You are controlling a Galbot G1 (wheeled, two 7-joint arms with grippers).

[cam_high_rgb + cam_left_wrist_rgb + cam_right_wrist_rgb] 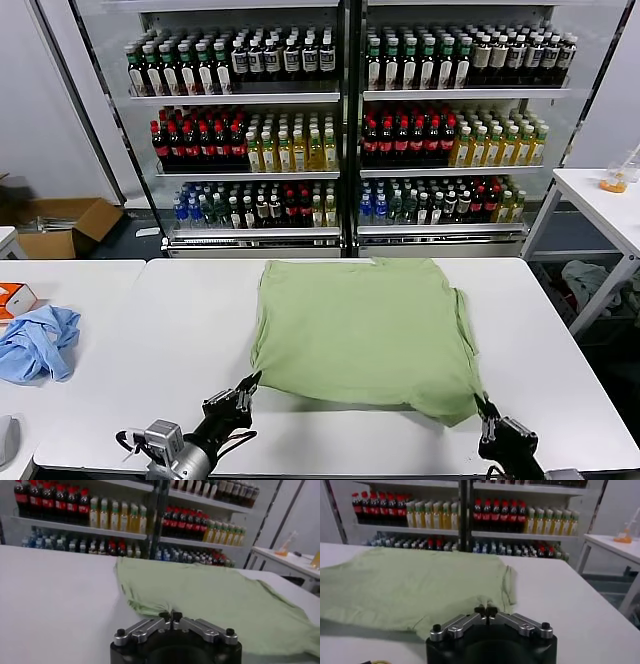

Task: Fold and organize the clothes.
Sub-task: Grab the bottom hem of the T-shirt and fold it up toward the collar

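— Black metal, closest to us: the left gripper low at the table's near edge, at the near-left corner of the shirt. Its jaws are pinched together, tips meeting right at the cloth's hem.

— Has it got hold of the hem?

— The fabric puckers there, so it looks pinched on it. The right gripper sits at the near-right corner, jaws likewise closed with cloth bunched at the tips.

— And the shirt itself?

— Light green, spread out in the middle of the white table, near edge held up off it by both grippers, plain side showing, far hem close to the table's far edge. Bare tabletop lies on both sides of it.

— Anything else out?

— A crumpled light blue garment well off to the left, with a small orange box just beyond it. Farther back, a cardboard box stands open on the floor; I can't see inside it. Behind everything, glass-fronted coolers hold rows of bottles on every shelf.
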